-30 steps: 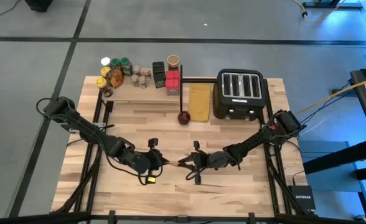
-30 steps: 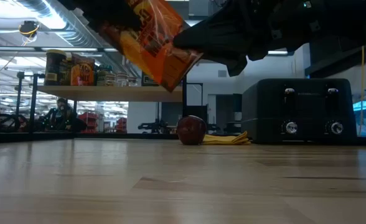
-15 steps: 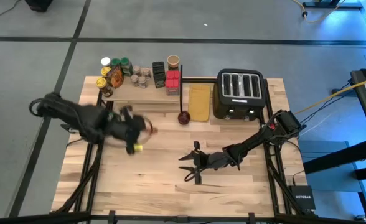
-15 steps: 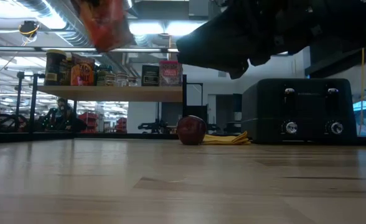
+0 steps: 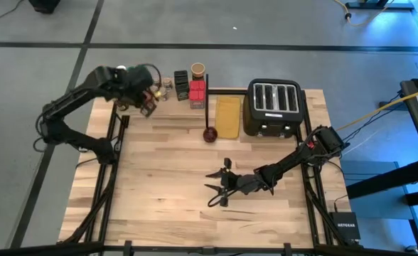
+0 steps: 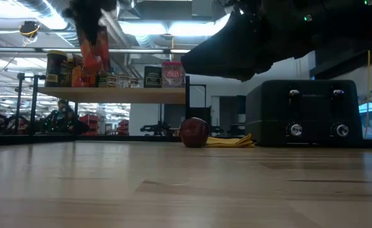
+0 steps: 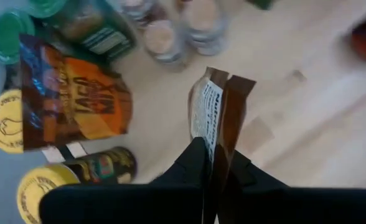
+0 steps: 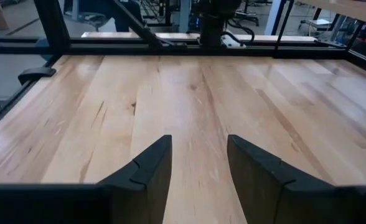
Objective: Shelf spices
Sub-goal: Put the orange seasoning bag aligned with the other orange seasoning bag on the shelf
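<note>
We are reading "TACO MIX" on the orange packet and "Nutrition" on the brown packet edge.

Spices on shelf (toaster rightward)

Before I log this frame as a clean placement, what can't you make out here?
- Packet in the left end effector: left wrist view shows it edge-on, its front hidden; high view has it too small.
- Whether the packet touches the shelf: low view blurs it, and the arm covers it from above.
- Spices: labels too small in high view.
- Right end effector: open, empty.
</note>
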### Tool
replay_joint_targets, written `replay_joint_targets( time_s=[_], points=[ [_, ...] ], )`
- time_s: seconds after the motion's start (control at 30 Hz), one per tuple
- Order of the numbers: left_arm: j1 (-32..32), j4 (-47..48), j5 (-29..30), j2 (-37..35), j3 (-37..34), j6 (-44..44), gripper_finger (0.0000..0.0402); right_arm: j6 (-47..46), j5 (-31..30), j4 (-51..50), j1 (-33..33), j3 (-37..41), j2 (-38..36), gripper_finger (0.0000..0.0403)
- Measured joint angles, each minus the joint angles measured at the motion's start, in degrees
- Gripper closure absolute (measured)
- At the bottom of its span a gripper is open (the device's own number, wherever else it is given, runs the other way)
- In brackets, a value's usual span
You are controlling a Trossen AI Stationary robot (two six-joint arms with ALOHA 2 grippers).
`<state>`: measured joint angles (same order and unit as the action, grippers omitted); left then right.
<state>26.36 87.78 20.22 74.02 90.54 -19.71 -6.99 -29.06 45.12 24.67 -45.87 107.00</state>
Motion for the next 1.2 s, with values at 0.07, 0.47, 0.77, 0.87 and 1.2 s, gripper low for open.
replay_joint_targets(
  time_s=[0.07,0.47,0.77,0.87,1.2],
  points=[
    [4.77,-0.96,-1.38,1.17,-0.02,1.55,0.0393,0.01,0.01,-0.54,0.00,0.00,0.00,0.0243],
    [16.20,-1.62,-3.03,7.04,-0.13,2.79,0.0391,0.01,-0.06,-2.09,0.00,0.00,0.00,0.0242],
    [18.35,-4.01,-3.02,9.11,-0.13,6.03,0.0394,0.01,0.03,-2.09,0.00,0.00,0.00,0.0242],
    [18.39,-4.36,-2.95,9.11,-0.13,6.43,0.0390,0.03,0.07,-2.07,0.00,0.00,0.00,0.0242],
    [21.31,-4.69,-2.63,9.11,-0.13,6.77,0.0331,0.05,0.09,-2.14,0.00,0.00,0.02,0.0242]
  ],
)
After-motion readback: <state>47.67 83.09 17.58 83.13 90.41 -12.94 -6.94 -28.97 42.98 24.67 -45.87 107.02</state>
